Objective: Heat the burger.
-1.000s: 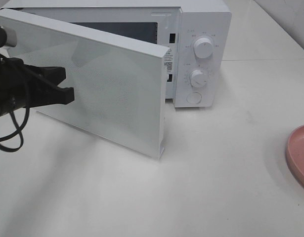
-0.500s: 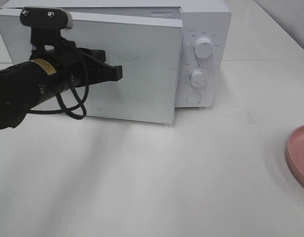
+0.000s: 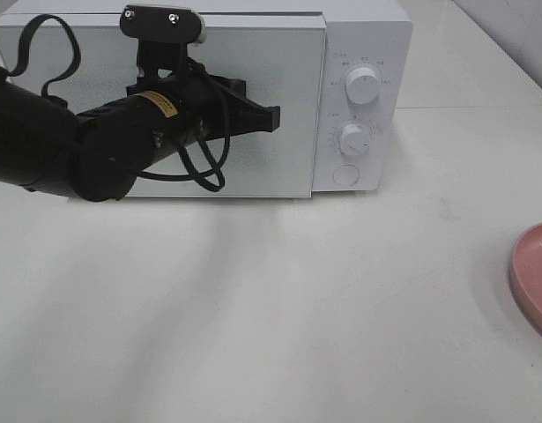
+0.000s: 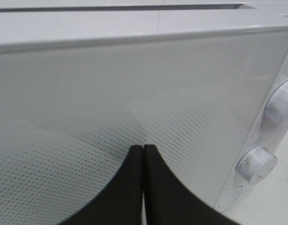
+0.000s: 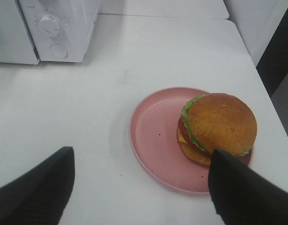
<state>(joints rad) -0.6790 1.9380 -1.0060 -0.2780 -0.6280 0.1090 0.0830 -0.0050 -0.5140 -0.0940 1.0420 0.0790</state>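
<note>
The burger (image 5: pixel 218 124), with a golden-brown bun, green lettuce and a red layer, sits on the right side of a round pink plate (image 5: pixel 153 136). My right gripper (image 5: pixel 141 161) hovers over the plate, open, its two dark fingers spread wide and holding nothing. The exterior high view shows only the plate's edge (image 3: pixel 535 273) at the far right, and no burger. My left gripper (image 3: pixel 275 117) is shut and empty, its tips (image 4: pixel 143 149) against the front of the white microwave's door (image 3: pixel 253 70), which is still slightly ajar.
The white microwave (image 3: pixel 363 35) stands at the back of the white table, with two round knobs (image 3: pixel 363 86) (image 3: pixel 353 139) and a button (image 3: pixel 345 174) on its right panel. The left arm's black cable loops in front of the door.
The microwave door has swung from partly open to almost shut. My left gripper moved right across the door front, pushing it almost closed. The plate has not moved.
</note>
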